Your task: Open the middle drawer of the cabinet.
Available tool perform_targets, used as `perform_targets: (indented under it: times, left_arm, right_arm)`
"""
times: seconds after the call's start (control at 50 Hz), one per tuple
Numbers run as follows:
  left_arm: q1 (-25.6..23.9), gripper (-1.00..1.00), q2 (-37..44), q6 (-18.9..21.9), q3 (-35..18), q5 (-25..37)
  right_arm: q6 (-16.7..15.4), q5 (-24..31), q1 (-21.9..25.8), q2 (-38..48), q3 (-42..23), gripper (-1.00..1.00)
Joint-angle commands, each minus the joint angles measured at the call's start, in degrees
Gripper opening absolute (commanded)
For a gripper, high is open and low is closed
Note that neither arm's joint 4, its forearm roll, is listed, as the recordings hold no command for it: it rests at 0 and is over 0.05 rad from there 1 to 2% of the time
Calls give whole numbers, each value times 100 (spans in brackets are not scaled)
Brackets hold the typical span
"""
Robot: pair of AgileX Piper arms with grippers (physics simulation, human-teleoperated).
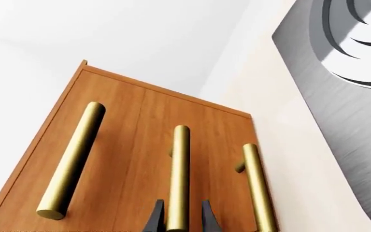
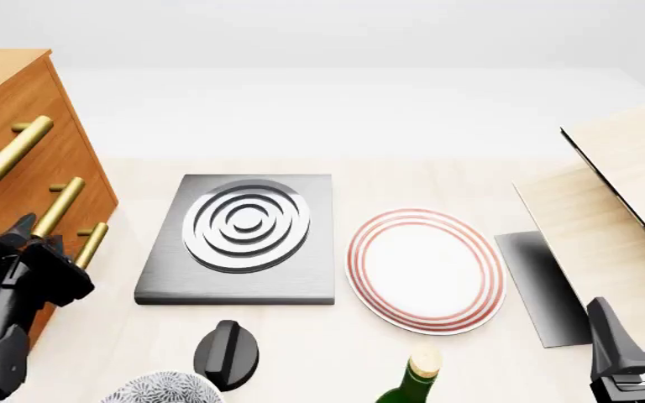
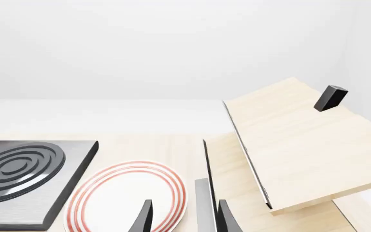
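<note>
- Cabinet: orange-brown wood with a lighter top, at the far left of the table in the front view. Three brass bar handles show on its front there. The left wrist view shows the same front close up, all three bars at once.
- Middle drawer: second of the three fronts, shut flush with the others. Its handle runs between the left gripper's fingertips in the left wrist view; the front view shows that handle just above the arm's dark wrist.
- Left gripper: jaws set on either side of the middle handle, fingers close to the bar. Whether the pads press on it cannot be told. In the front view the gripper sits against the cabinet front, its fingertips hard to make out.
- Right gripper: jaws parted, holding nothing, above the table beside the plate. The front view shows only its dark fingers at the lower right.
- Plate: white with red rings, at the middle of the table.
- Grey slab with ringed disc: between cabinet and plate.
- Pale wood boards: tilted, at the right; only the right wrist view shows a small black block on the upper one.
- Black knob, patterned bowl, green bottle: near edge, front view only.
</note>
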Motion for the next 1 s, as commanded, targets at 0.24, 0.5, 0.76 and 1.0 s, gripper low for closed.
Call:
perform_targets:
  times: [0.24, 0.5, 0.76, 1.0]
  left_arm:
    - [141, -100, -292, 269, -68, 2]
    - [-212, -100, -374, 672, 16, 2]
    - [-591, -100, -621, 1256, -44, 2]
    - [-750, -100, -794, 1441, 37, 2]
  right_arm:
    - [7, -12, 8, 3, 10, 100]
    - [8, -11, 10, 3, 10, 100]
    - [7, -11, 10, 3, 10, 100]
    - [6, -12, 8, 3, 10, 100]
